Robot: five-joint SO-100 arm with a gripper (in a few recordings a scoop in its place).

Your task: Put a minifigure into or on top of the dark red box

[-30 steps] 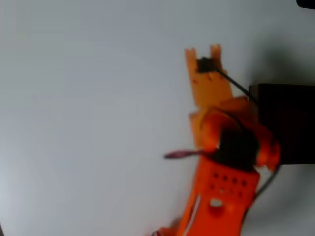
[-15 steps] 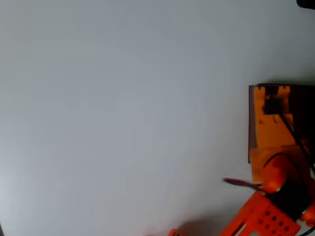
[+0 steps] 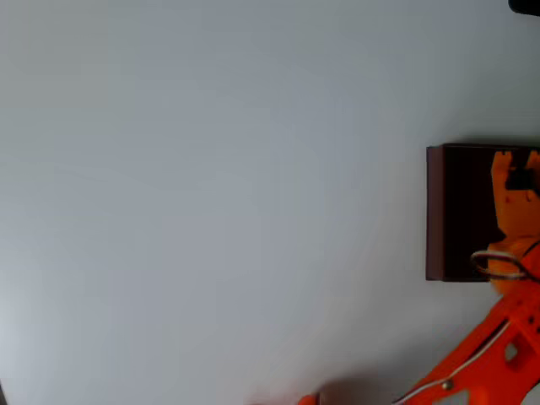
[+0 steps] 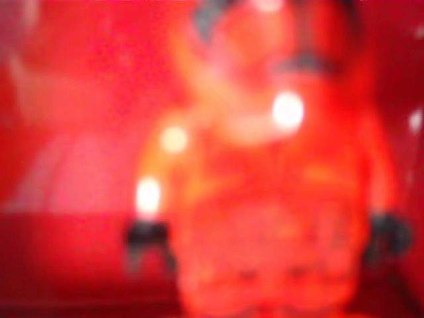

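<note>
The dark red box (image 3: pixel 434 211) lies at the right edge of the overhead view, its inside almost black. My orange gripper (image 3: pixel 515 173) hangs over the right part of that inside, partly cut off by the picture's edge. In the wrist view the red minifigure (image 4: pixel 265 199) is very close and blurred, head up, with darker hands at the lower left and right. It sits right in front of the camera, as if held in the jaws. Red surfaces surround it there. From above, the minifigure is hidden by the gripper.
A plain pale table (image 3: pixel 211 194) stretches left of the box. The orange arm (image 3: pixel 472 363) enters from the lower right corner. A small dark object (image 3: pixel 525 5) sits at the top right corner.
The arm has swung to the right, from the table's middle over the box's left wall to above the right part of its inside.
</note>
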